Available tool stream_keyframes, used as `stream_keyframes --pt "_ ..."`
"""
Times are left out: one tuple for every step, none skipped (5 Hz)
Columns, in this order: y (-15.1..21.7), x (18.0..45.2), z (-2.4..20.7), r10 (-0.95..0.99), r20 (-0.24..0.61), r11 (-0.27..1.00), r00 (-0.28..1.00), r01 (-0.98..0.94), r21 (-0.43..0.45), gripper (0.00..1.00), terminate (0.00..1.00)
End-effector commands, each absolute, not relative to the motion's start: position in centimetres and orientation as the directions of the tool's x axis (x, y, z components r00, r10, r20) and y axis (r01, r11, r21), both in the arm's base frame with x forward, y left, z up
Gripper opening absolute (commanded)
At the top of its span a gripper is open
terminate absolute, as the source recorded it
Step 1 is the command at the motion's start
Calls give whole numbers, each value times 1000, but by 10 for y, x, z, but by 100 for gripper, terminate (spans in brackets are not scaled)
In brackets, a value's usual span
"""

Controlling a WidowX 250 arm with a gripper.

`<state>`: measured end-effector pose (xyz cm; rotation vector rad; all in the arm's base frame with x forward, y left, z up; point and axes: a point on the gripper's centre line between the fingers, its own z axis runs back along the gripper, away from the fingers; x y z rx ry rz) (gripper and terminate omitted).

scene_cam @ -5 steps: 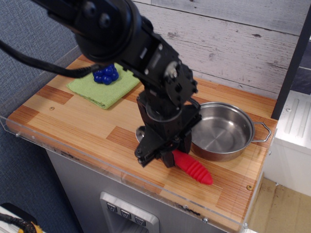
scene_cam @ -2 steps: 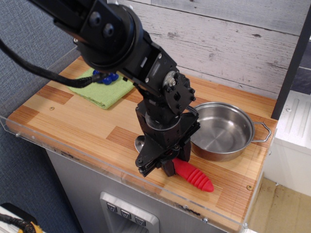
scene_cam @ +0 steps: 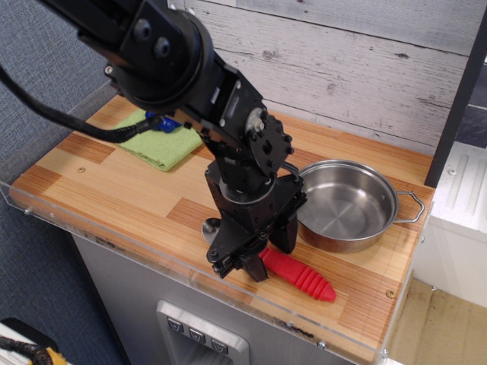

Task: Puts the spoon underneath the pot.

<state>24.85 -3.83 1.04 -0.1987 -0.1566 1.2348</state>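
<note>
The spoon lies flat near the front edge of the wooden counter. Its thick ribbed red handle point(scene_cam: 303, 278) points right and its silver bowl point(scene_cam: 211, 226) peeks out to the left of the arm. My gripper point(scene_cam: 268, 258) points down over the neck end of the handle, with one finger on each side of it, opening to let go of the spoon. The shallow steel pot point(scene_cam: 346, 205) stands just behind and to the right of the spoon, with one wire loop handle point(scene_cam: 412, 207) showing on its right side. The spoon is in front of the pot and does not touch it.
A folded green cloth point(scene_cam: 161, 143) with a blue clustered toy point(scene_cam: 161, 122) lies at the back left, partly behind the arm. A clear acrylic rim point(scene_cam: 152, 255) runs along the counter's front edge. A wood-plank wall stands behind.
The gripper has moved down and slightly left. The handle now rests low on the counter and more of the silver bowl shows at the left.
</note>
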Motion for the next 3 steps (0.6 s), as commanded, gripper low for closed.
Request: stream_keyframes --pt "-41 247 34 939 24 336 343 -902 -271 100 0" --pt "-42 247 49 931 32 359 363 -898 -252 100 0" --pt "-43 244 67 923 40 382 383 -901 -203 100 0"
